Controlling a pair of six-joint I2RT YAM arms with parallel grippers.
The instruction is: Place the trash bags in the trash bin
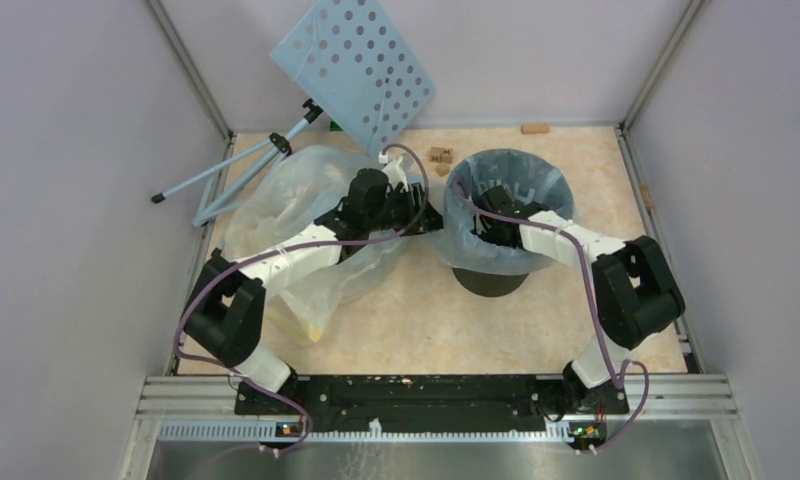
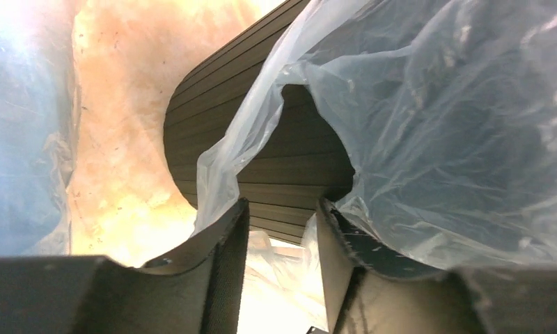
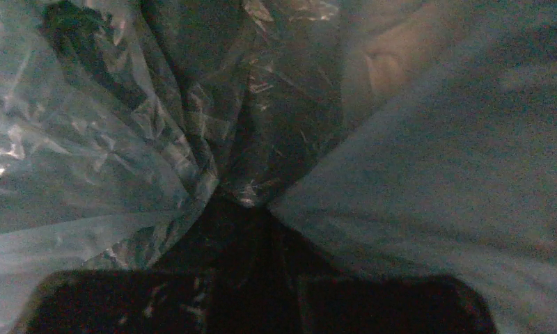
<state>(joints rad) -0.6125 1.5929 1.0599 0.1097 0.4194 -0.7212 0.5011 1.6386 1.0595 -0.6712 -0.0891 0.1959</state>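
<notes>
Trash bag (image 1: 458, 238): one, lining one trash bin (image 1: 491, 283).

Big clear yellowish sack (image 1: 281, 195) is slumping over the left side of the peach table (image 1: 416, 320). A pale-blue perforated panel (image 1: 361, 62) is sitting tilted on its tripod stand (image 1: 238, 168) at the back-left corner, and a few small wooden blocks (image 1: 440, 156) are lying near the back wall.

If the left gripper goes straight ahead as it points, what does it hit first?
Probably the bin, its bare side wall dead ahead of the left gripper. The bag draped over it hangs close beside that line and may brush first; depth unclear.
</notes>
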